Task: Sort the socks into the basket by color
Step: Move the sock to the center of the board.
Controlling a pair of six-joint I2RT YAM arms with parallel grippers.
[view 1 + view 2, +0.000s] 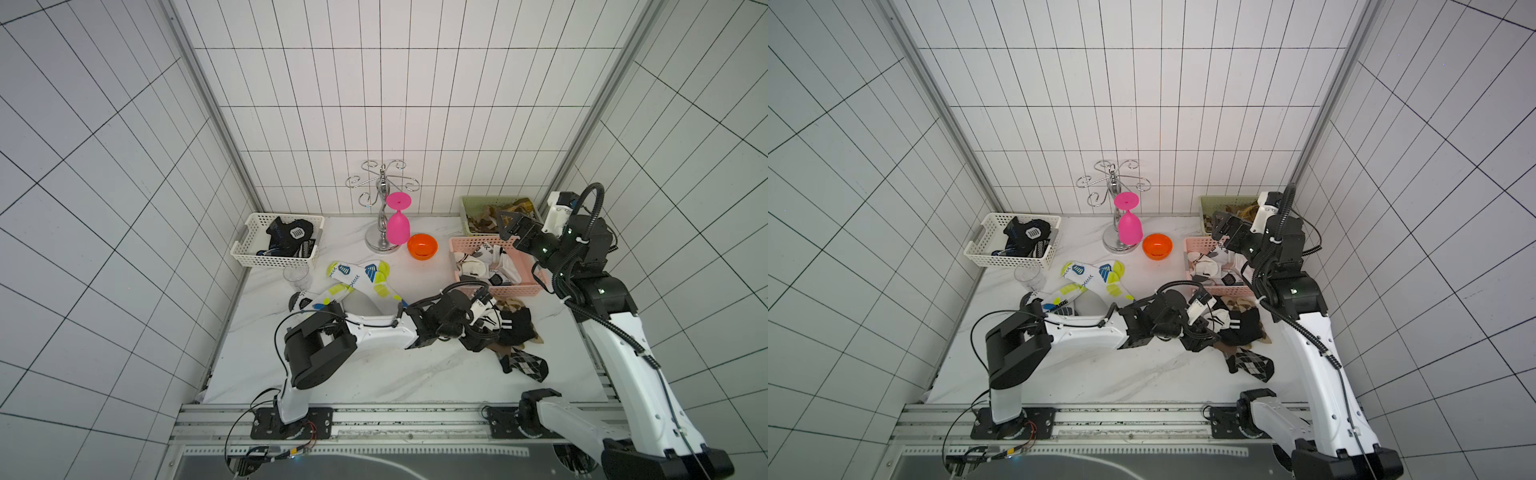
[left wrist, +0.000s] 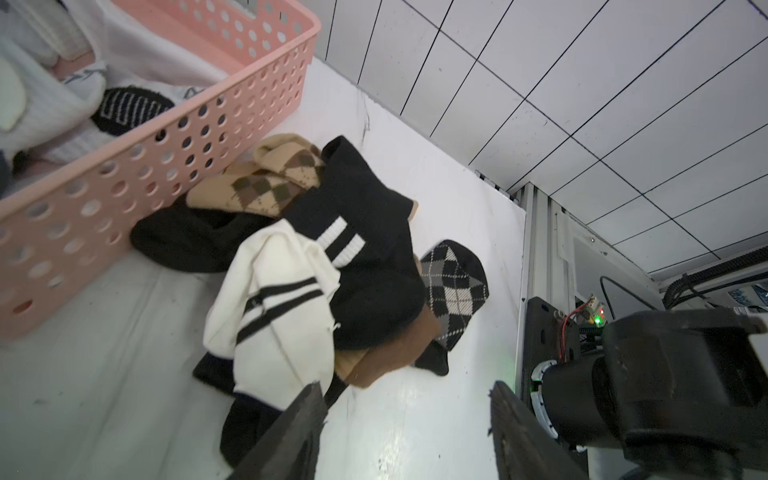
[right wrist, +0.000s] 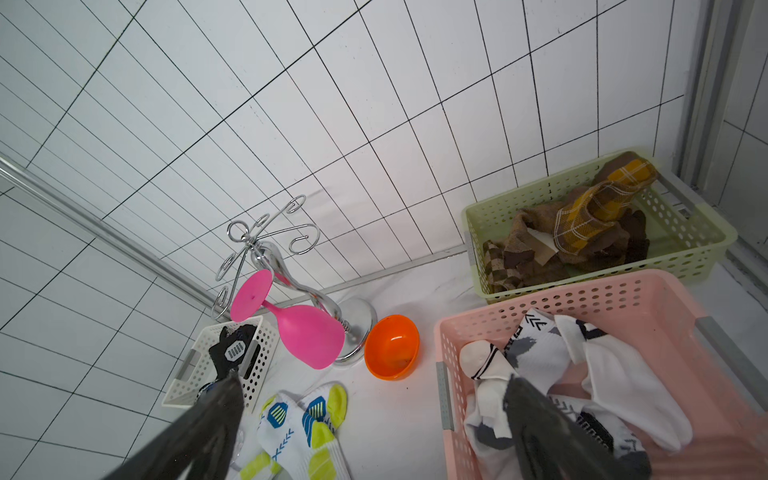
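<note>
**Unsorted socks heaped against the pink basket, both grippers empty**

The pile of socks (image 2: 332, 266) lies on the bench (image 1: 332, 374), against the near wall of the pink basket (image 2: 166, 166). A white black-striped sock (image 2: 274, 299) sits on top beside a black white-striped sock (image 2: 357, 232). A tan argyle sock (image 2: 266, 187) touches the basket wall, and a grey argyle sock (image 2: 453, 286) lies on the pile's side away from the basket. The left gripper (image 2: 405, 395) hovers at the pile's edge away from the basket, jaws apart with only bare bench between them. The right gripper (image 3: 372, 376) hangs over the pink basket's far end, spread wide. White socks (image 3: 615, 374) fill the pink basket. Behind it, the green basket (image 3: 473, 232) holds brown socks (image 3: 582, 224). Well to its left lie two yellow-blue printed socks (image 1: 353, 282), and beyond them the white basket (image 1: 266, 259) holds black socks (image 1: 289, 235).
</note>
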